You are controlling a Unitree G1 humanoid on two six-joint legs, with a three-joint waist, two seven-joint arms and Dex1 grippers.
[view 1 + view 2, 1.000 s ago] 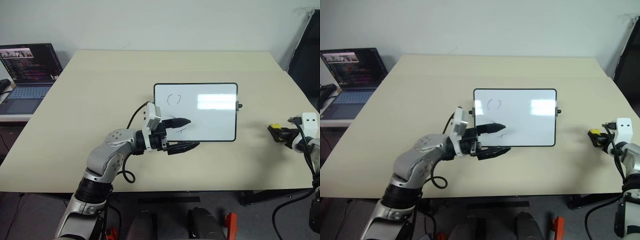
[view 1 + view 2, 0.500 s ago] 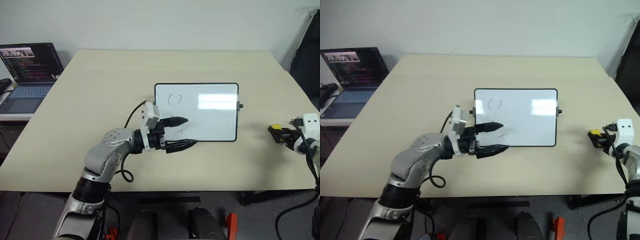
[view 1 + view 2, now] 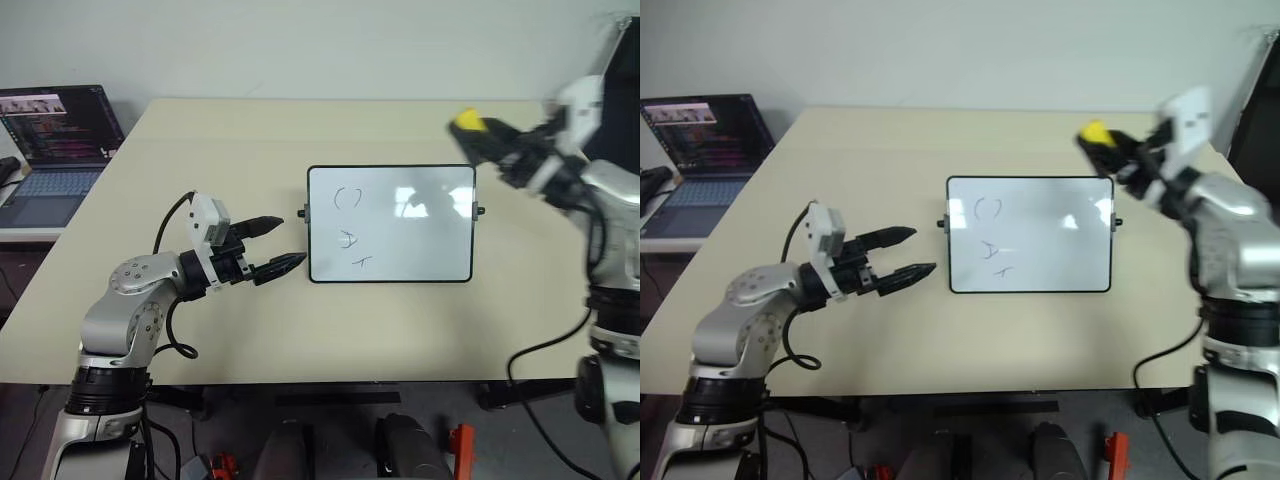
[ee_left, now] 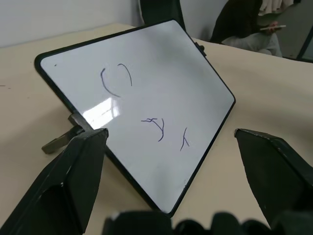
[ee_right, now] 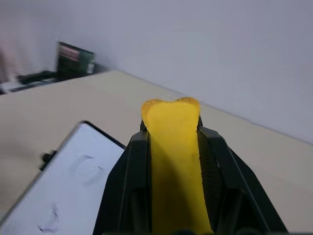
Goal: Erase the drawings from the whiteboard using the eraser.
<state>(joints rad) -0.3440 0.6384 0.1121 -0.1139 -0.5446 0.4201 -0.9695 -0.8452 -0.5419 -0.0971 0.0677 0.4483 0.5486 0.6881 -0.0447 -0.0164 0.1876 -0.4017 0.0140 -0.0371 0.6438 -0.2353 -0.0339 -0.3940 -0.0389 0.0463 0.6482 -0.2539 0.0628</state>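
Far left, an open dark laptop with a lit screen (image 3: 55, 135) sits on a side desk beside the beige rectangular table (image 3: 200, 150). Left gripper (image 3: 272, 246) hovers over the table just left of the board, its two black fingers spread wide, nothing between them (left wrist view shows both fingers (image 4: 63, 186) apart, framing the board). The small glossy white whiteboard with thin black frame and side knobs (image 3: 400, 225) lies flat mid-table. The thin dark marker drawings (image 3: 348, 232) sit on its left part: brackets on top, a triangle squiggle below, a small cross mark lowest. Right gripper (image 3: 490, 142) is raised above the board's far right corner, blurred, fingers clamped tight on the small bright yellow block eraser (image 5: 173, 161), which sticks out past the fingertips, clear of the board.
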